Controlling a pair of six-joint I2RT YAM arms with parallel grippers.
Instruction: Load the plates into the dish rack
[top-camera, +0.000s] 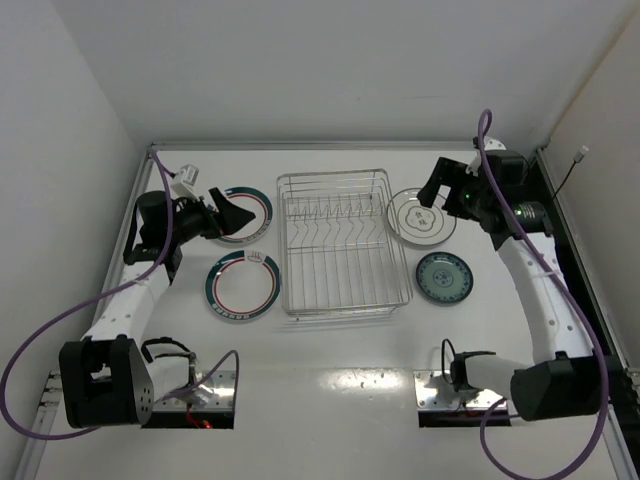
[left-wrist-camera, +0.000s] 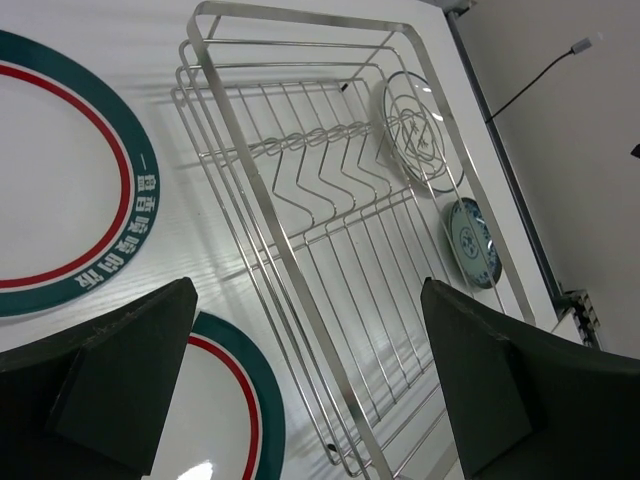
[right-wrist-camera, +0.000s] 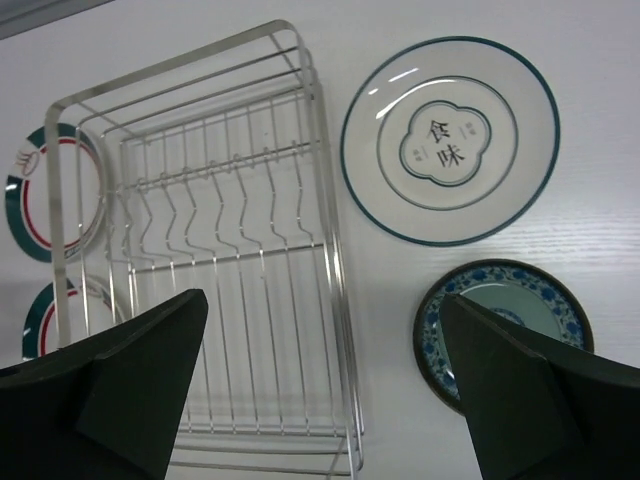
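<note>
The silver wire dish rack stands at the table's middle with no plate in it. Two white plates with teal rim and red ring lie left of it, one far and one near. The pale grey-ringed plate and the smaller patterned teal plate lie right of it. My left gripper is open and empty above the far left plate. My right gripper is open and empty above the grey-ringed plate. The rack also shows in the left wrist view and in the right wrist view.
White walls close the table at the back and on both sides. A metal rail runs along the right edge, with a black cable beyond it. Purple cables hang from both arms. The arm base plates sit at the near edge.
</note>
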